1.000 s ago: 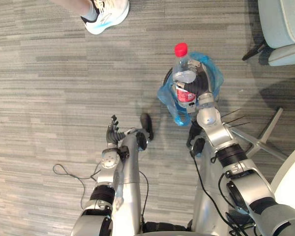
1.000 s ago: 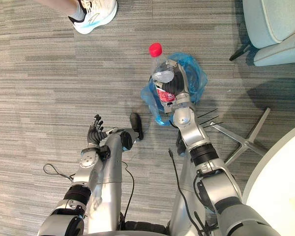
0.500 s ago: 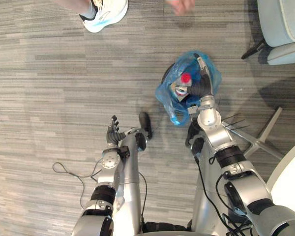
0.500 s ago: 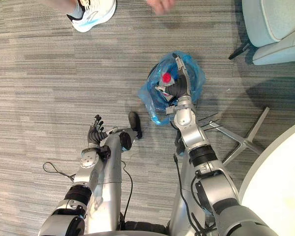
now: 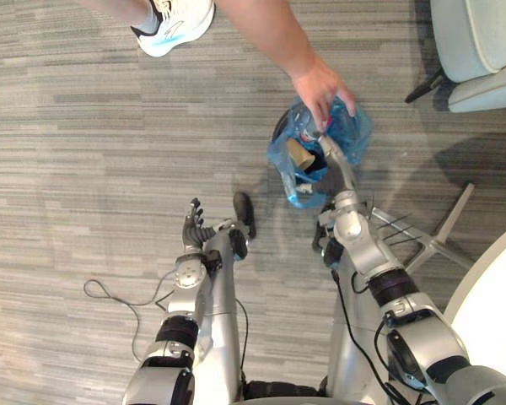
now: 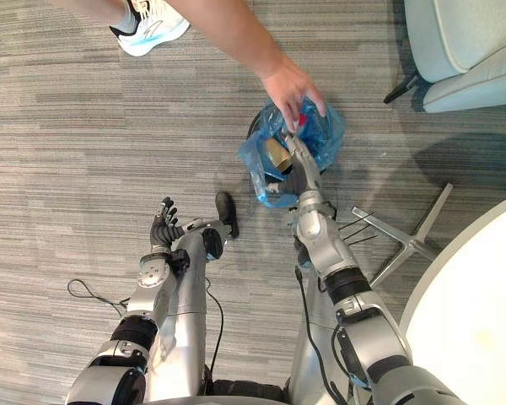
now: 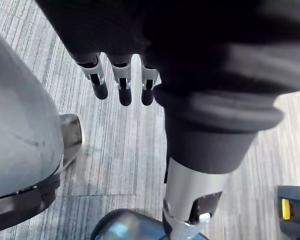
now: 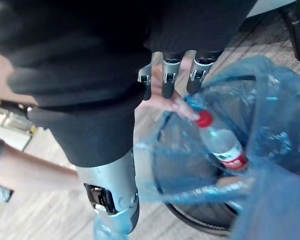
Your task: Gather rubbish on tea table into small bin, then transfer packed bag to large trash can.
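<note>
Print on the red label (image 8: 233, 160) of the plastic bottle (image 8: 221, 145) is too small to read; its cap (image 8: 204, 118) is red as well. The bottle lies tilted inside the blue bag (image 5: 358, 133) that lines the small bin (image 8: 202, 226), beside a brown cardboard tube (image 5: 299, 154).

The right hand (image 5: 336, 167) reaches over the bag's mouth with its fingers (image 8: 167, 85) straight and spread, gripping nothing. A person's hand (image 5: 320, 84) comes in from above and touches the far edge of the bag, just past the robot's fingertips. The left hand (image 5: 194, 226) hangs low over the grey carpet (image 5: 84, 152), well apart from the bin, with its fingers loose and empty. A white shoe (image 5: 175, 21) stands at the far edge of the carpet.

A second ago the right hand held the bottle upright above the bag. Half a second ago the bottle was already down in the bag with the hand around it. Now the bottle is released, and the person's arm, then barely in sight, has reached the bag. The left hand has not moved.
</note>
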